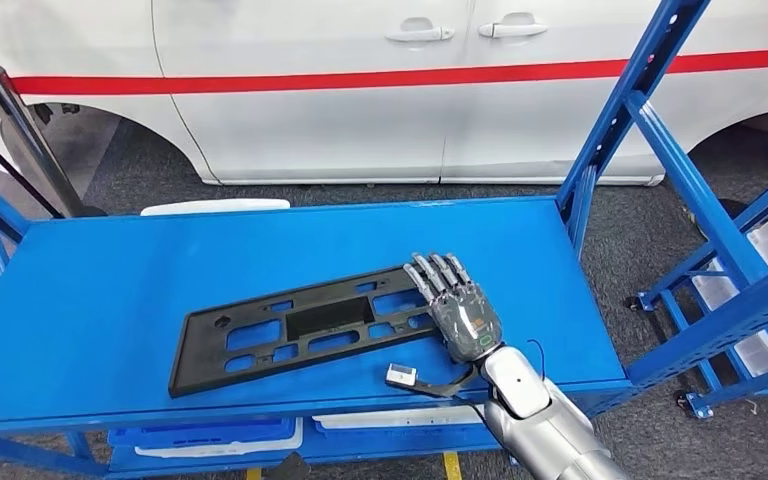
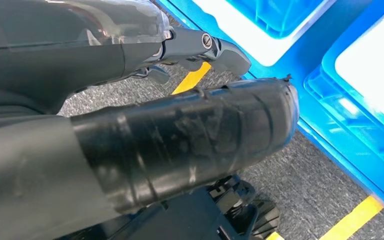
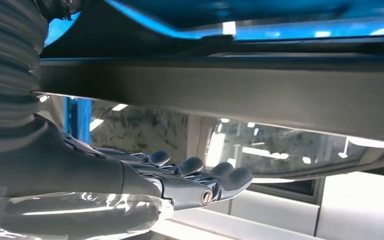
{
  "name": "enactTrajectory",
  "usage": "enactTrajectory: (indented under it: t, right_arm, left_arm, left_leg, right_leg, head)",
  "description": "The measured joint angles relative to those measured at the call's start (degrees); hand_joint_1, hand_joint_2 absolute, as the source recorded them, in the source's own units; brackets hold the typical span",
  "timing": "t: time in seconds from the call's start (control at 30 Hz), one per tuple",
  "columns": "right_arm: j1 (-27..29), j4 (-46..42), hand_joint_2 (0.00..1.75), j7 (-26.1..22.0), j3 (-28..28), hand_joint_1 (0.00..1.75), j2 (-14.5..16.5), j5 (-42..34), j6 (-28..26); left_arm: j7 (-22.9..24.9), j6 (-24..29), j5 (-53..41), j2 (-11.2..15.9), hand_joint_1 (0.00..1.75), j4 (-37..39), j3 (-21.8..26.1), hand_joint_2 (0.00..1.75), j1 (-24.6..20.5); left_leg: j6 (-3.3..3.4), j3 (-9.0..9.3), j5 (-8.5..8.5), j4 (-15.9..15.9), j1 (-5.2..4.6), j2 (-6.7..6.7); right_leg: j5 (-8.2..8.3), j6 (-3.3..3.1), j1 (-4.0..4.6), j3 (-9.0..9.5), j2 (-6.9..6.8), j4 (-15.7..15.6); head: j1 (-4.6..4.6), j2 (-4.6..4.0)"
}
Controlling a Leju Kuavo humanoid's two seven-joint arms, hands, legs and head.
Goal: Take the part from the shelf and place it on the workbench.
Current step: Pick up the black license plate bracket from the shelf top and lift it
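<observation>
A long black plastic part (image 1: 300,330) with several cut-outs lies flat and slightly askew on the blue shelf top (image 1: 110,290). My right hand (image 1: 460,308) lies over the part's right end, fingers stretched straight and apart, pointing away from me. In the right wrist view the part (image 3: 230,95) shows as a dark band close beside my outstretched fingers (image 3: 195,172); nothing is gripped. My left hand (image 2: 180,135) hangs low over the grey floor, its thumb wrapped in black tape, and holds nothing.
A small white-faced camera on a black bracket is fixed to my right wrist, above the shelf's front edge. Blue uprights (image 1: 620,110) rise at the right. Blue bins (image 1: 200,435) sit underneath. A white car (image 1: 360,90) stands behind, with a black post (image 1: 20,130) at the left.
</observation>
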Motion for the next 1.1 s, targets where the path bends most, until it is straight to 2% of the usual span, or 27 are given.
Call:
enactTrajectory:
  t: [0.07,0.1,0.13,0.17,0.2,0.27,0.3,0.33,0.43,0.47,0.53,0.6,0.63,0.67,0.7,0.73,0.8,0.83,0.87,0.97,1.03,1.1]
  right_arm:
    - [0.1,0.7,1.75,-0.5,-0.4,0.0,0.1,-0.5,0.2]
    - [0.1,0.9,1.75,-0.8,-0.5,0.0,0.2,-0.9,0.4]
    - [0.1,1.2,1.75,-1.2,-0.7,0.04,0.2,-1.4,0.7]
    - [0.1,1.3,1.75,-1.6,-0.8,0.31,0.3,-1.9,1.1]
    - [0.1,1.5,1.75,-1.9,-1.0,0.57,0.3,-2.5,1.5]
    - [0.0,1.6,1.75,-2.6,-1.5,1.06,0.4,-4.0,2.7]
    - [-0.1,1.7,1.75,-3.1,-1.8,1.06,0.4,-4.9,3.4]
    - [0.0,1.7,1.75,-3.4,-2.1,1.06,0.5,-5.6,4.1]
    - [0.1,1.8,1.75,-4.1,-2.6,1.06,0.6,-6.8,5.4]
    - [0.1,1.9,1.75,-4.2,-2.7,1.06,0.7,-6.9,5.5]
    - [0.1,2.0,1.75,-4.3,-2.7,1.06,0.9,-6.9,5.7]
    - [0.1,2.0,1.75,-4.3,-2.8,1.06,1.0,-6.9,5.8]
    - [0.1,2.1,1.75,-4.3,-2.9,1.06,1.0,-6.9,5.8]
    - [0.1,2.1,1.75,-4.3,-3.0,1.06,1.0,-6.9,5.8]
    - [0.1,2.1,1.75,-4.3,-3.1,1.06,1.0,-6.9,5.8]
    - [0.0,2.1,1.75,-4.3,-3.3,1.11,1.1,-6.9,5.8]
    - [-0.1,2.1,1.75,-4.3,-3.5,1.43,1.1,-6.9,5.8]
    - [-0.2,2.1,1.75,-4.3,-3.6,1.6,1.1,-7.0,5.8]
    - [-0.2,2.1,1.75,-4.3,-3.7,1.72,1.1,-7.1,5.8]
    - [-0.4,2.1,1.75,-4.4,-4.2,1.75,1.1,-8.1,6.0]
    - [-0.4,2.1,1.75,-4.5,-4.8,1.75,1.0,-8.8,6.1]
    - [-0.1,2.0,1.75,-4.8,-5.2,1.75,0.8,-9.4,6.2]
  left_arm:
    - [0.0,0.0,0.0,0.0,0.0,0.0,0.0,0.0,0.0]
    - [0.0,0.0,0.0,0.0,0.0,0.0,0.0,0.0,0.1]
    - [0.0,0.0,0.0,0.0,0.0,0.0,0.0,0.0,0.1]
    - [0.0,0.0,0.0,0.0,0.0,0.0,0.0,0.0,0.1]
    - [0.0,0.0,0.0,0.0,0.0,0.0,0.0,0.0,0.1]
    - [0.0,0.1,0.2,0.0,0.0,0.0,0.0,0.0,0.1]
    - [0.0,0.1,0.3,0.0,0.0,0.0,0.0,0.0,0.1]
    - [-0.1,0.2,0.4,0.0,0.0,0.0,0.0,0.0,0.1]
    - [-0.1,0.3,0.5,0.0,0.0,0.0,0.0,0.0,0.1]
    - [-0.2,0.4,0.6,0.0,0.0,0.0,0.0,0.0,0.1]
    - [-0.2,0.4,0.6,0.0,0.0,0.0,0.0,0.0,0.1]
    - [-0.2,0.4,0.6,0.0,0.0,0.0,0.0,0.0,0.3]
    - [-0.2,0.4,0.6,0.0,0.0,0.0,0.0,0.0,0.4]
    - [-0.2,0.4,0.6,0.0,0.0,0.0,0.0,0.0,0.5]
    - [-0.2,0.4,0.6,0.0,0.0,0.0,0.0,0.0,0.6]
    - [-0.2,0.4,0.6,0.0,0.0,0.0,0.0,0.0,0.6]
    - [-0.2,0.5,0.6,0.0,0.0,0.0,0.0,0.0,0.5]
    - [-0.2,0.5,0.6,0.0,0.0,0.0,0.0,0.0,0.5]
    - [-0.2,0.5,0.6,0.0,0.0,0.0,0.0,0.0,0.5]
    - [-0.2,0.6,0.8,0.0,0.0,0.0,0.0,0.0,0.5]
    - [-0.2,0.7,1.0,0.0,0.0,0.0,0.0,0.0,0.5]
    - [-0.3,0.7,1.1,0.0,0.0,0.0,0.0,0.0,0.6]
  left_leg:
    - [0.34,-0.1,0.12,-0.1,-0.08,0.15]
    - [0.36,-0.15,0.12,-0.1,-0.14,0.19]
    - [0.37,-0.16,0.11,0.0,-0.19,0.22]
    - [0.34,-0.13,0.09,0.0,-0.21,0.22]
    - [0.27,-0.05,0.04,0.1,-0.21,0.19]
    - [-0.06,0.06,-0.17,0.3,-0.32,0.15]
    - [-0.32,0.05,-0.29,0.5,-0.42,0.13]
    - [-0.61,0.01,-0.37,0.6,-0.53,0.12]
    - [-1.57,-0.03,-0.44,0.6,-0.47,0.07]
    - [-1.88,-0.34,-1.03,1.3,-0.39,0.05]
    - [-2.44,-2.46,-4.01,6.0,-0.22,0.05]
    - [-2.89,-5.92,-7.5,13.6,-0.12,0.07]
    - [-3.0,-7.04,-8.06,16.0,-0.09,0.08]
    - [-3.03,-7.2,-7.5,16.4,-0.09,0.08]
    - [-2.97,-6.25,-5.91,14.4,-0.09,0.08]
    - [-2.83,-4.41,-3.75,10.6,-0.08,0.1]
    - [-2.35,-0.85,-1.0,3.2,-0.2,0.11]
    - [-2.07,0.09,-0.57,1.2,-0.29,0.11]
    - [-1.78,0.37,-0.71,0.5,-0.44,0.11]
    - [-0.66,0.65,-0.28,-0.2,-0.37,0.23]
    - [0.1,0.8,0.14,-0.7,-0.16,0.39]
    - [0.4,0.63,0.2,-0.7,-0.29,0.45]
  right_leg:
    - [-3.91,0.18,-0.02,-3.23,-0.08,7.1]
    - [-5.25,0.26,-0.02,-4.81,-0.08,10.5]
    - [-5.63,0.31,-0.03,-5.73,-0.09,12.5]
    - [-4.83,0.28,-0.04,-5.55,-0.09,12.3]
    - [-3.1,0.18,-0.05,-4.22,-0.09,9.7]
    - [0.38,-0.17,0.05,-0.24,-0.09,1.9]
    - [1.3,-0.41,0.12,1.15,-0.08,-0.9]
    - [1.55,-0.65,0.23,1.82,-0.06,-2.4]
    - [1.7,-1.62,0.31,1.94,-0.14,-3.1]
    - [1.87,-2.0,0.21,2.0,-0.24,-3.3]
    - [2.16,-2.52,-0.02,2.0,-0.49,-3.6]
    - [2.22,-2.66,-0.01,1.83,-0.59,-3.6]
    - [2.22,-2.67,0.0,1.82,-0.6,-3.6]
    - [2.2,-2.67,0.0,1.87,-0.6,-3.5]
    - [2.18,-2.65,0.0,1.97,-0.59,-3.5]
    - [2.13,-2.58,0.0,2.09,-0.58,-3.5]
    - [1.99,-2.2,0.18,2.16,-0.52,-3.4]
    - [1.98,-1.91,0.27,2.12,-0.48,-3.3]
    - [2.02,-1.59,0.34,2.08,-0.43,-3.4]
    - [1.72,-0.61,0.25,2.03,-0.36,-3.1]
    - [-0.76,-0.24,0.21,0.4,-0.36,0.6]
    - [-4.34,-0.06,0.21,-2.89,-0.36,7.6]
  head:
    - [0.03,0.0]
    - [0.02,0.0]
    - [0.02,0.0]
    - [0.02,0.0]
    - [0.02,0.0]
    - [0.03,0.0]
    - [0.01,0.0]
    - [-0.01,0.0]
    - [-0.02,0.0]
    - [-0.08,0.0]
    - [-0.2,0.0]
    - [-0.26,0.0]
    - [-0.26,0.0]
    - [-0.26,0.0]
    - [-0.26,0.0]
    - [-0.25,0.0]
    - [-0.23,0.0]
    - [-0.21,0.0]
    - [-0.19,0.0]
    - [-0.16,0.0]
    - [-0.1,0.0]
    - [-0.07,0.0]
